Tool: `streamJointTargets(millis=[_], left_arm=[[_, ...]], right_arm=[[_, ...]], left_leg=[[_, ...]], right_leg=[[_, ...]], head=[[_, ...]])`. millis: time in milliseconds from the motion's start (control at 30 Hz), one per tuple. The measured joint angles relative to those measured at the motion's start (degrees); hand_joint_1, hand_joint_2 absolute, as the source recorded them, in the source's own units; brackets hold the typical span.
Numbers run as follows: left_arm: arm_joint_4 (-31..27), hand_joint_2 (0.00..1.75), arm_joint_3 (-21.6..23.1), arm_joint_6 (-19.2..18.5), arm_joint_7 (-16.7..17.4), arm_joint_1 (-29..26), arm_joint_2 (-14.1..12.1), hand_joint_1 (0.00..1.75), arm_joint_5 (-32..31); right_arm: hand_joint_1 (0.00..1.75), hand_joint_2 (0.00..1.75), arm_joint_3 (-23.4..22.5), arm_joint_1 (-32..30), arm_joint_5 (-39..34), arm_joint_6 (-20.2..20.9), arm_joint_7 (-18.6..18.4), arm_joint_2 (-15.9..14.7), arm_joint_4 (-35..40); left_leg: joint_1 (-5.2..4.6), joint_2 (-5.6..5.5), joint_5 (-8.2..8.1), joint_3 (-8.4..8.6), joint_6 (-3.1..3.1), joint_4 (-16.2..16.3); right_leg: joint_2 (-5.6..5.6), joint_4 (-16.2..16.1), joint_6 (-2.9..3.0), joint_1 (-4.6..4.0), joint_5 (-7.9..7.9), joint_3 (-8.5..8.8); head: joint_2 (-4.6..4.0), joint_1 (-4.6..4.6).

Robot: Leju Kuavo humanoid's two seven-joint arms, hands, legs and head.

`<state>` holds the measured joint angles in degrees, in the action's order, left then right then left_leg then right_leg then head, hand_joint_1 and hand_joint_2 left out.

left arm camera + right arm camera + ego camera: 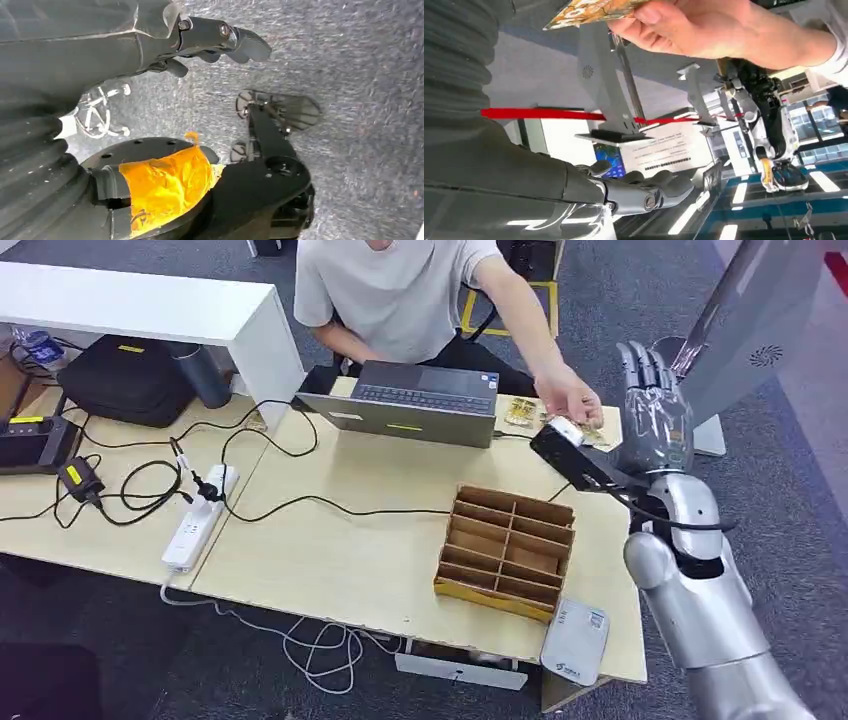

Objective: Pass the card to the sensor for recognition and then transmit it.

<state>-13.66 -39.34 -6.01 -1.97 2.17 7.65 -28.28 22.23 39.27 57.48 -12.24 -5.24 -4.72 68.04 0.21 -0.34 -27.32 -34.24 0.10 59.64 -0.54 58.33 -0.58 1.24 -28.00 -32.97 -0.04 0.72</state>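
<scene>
Right hand [650,405] raised beside table [330,540], fingers straight, holding nothing — person's hand [689,30] pinches card [589,11] just beside it.

A pale wooden table [340,540] carries the lot. Near its far edge an open grey laptop [415,400] sits, with a small pile of patterned cards [522,412] just beside it on the right. Toward the front right stands a brown cardboard divider box [508,550], and a white card sensor [575,642] lies at the front corner next to it. On the left part, a white power strip [198,520] rests among looping black cables [270,502], with a black adapter [78,480] and a dark device [35,443] at the left edge.
</scene>
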Motion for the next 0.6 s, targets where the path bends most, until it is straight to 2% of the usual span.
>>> streamJointTargets(millis=[33, 600], left_arm=[[0.0, 1.75, 0.0, -0.13, 0.22, 0.01, 0.07, 0.0, -0.09], [0.37, 1.75, 0.0, -0.92, 0.52, 0.01, 0.24, 0.0, -0.81]], right_arm=[[1.75, 1.75, 0.0, -0.52, -0.36, -0.24, 0.09, 0.17, 0.13], [1.75, 1.75, -0.72, -3.11, -4.09, -0.87, 1.35, 0.52, 2.03]], left_leg=[[0.0, 0.0, 0.0, 0.0, 0.0, 0.0], [-0.01, -0.01, 0.0, -0.01, 0.0, 0.01]], right_leg=[[0.0, 0.0, 0.0, 0.0, 0.0, 0.0], [0.01, 0.0, 0.0, 0.01, 0.0, 0.0]], head=[[0.0, 0.0], [0.0, 0.0]])
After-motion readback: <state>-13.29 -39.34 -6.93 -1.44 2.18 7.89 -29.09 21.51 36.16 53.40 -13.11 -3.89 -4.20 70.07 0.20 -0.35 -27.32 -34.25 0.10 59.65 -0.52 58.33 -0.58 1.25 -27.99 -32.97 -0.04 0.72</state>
